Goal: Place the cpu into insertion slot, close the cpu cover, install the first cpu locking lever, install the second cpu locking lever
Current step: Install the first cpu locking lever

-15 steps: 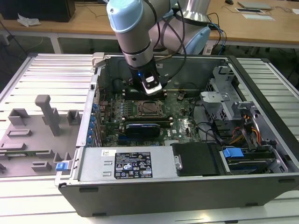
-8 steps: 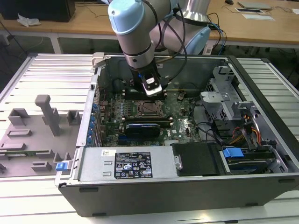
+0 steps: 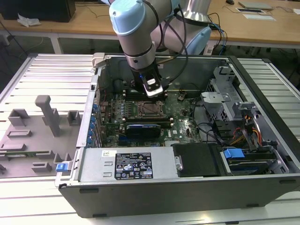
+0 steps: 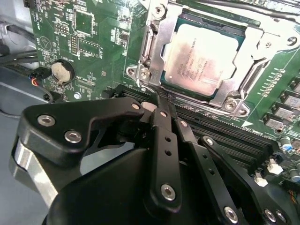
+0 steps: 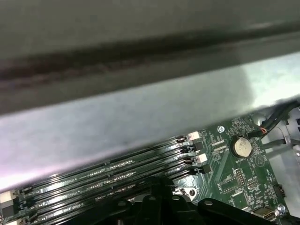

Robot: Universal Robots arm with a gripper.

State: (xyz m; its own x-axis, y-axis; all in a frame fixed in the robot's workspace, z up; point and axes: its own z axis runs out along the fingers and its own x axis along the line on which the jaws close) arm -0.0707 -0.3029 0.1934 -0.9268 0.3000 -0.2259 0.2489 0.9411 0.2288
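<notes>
— Where's the cpu (image 4: 201, 58)?
— Lying flat in the insertion slot (image 4: 215, 21), just beyond the tool (image 4: 157, 99) tip, pale top up.
— And the cpu cover (image 4: 159, 49)?
— Silvery frame, lying down around the chip.

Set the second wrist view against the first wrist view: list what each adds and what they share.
The second wrist view adds the cpu, framed by the cpu cover lying flat over its edges. The first wrist view adds a grey metal case wall running above the board. Both show the long black memory slots, the round coin cell, the green board and the black pincer.
</notes>
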